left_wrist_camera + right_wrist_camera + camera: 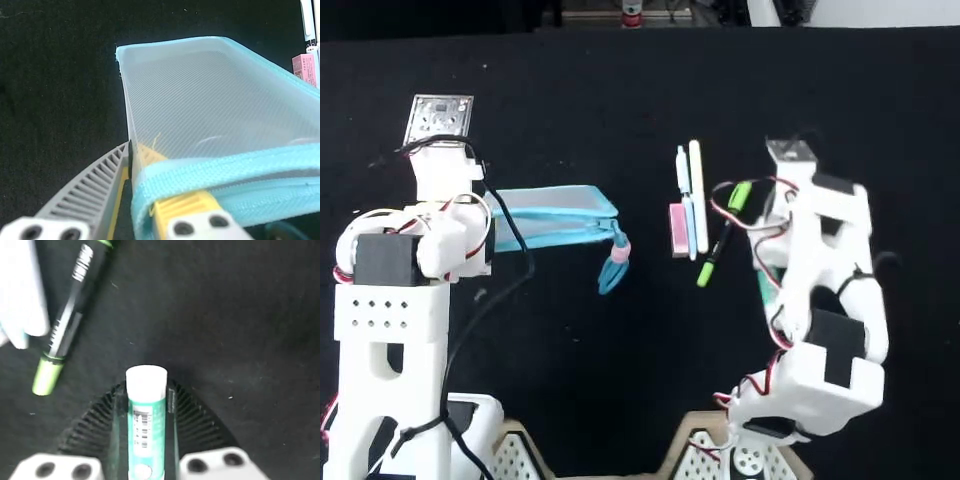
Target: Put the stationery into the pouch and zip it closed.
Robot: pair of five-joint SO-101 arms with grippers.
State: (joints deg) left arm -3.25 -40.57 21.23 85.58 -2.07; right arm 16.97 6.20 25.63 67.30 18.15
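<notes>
A: our left gripper (137,156) is clamped on the mesh pouch (210,100) end; right gripper (146,390) closed on a teal glue stick, 4 o'clock of the loose pens (697,195)

B: pouch sits at their 9 o'clock; we risk jabbing a flat mouth and yanking it free

Left gripper (134,152) seen clamped on pouch (215,100) at near corner. Grey ribbed finger (95,182) pressed against outside of wall. Yellow finger (186,206) glimpsed through translucent mesh on other side. Light-blue zipper tape (240,172) draped over yellow finger. Pouch stretched away toward gripper's 1 o'clock. Pink eraser (305,67) spotted at 2 o'clock, past pouch's far long edge. White pen (308,20) just beside eraser, farther out. Black table (55,75) seen from 9 to 12 o'clock.
</notes>
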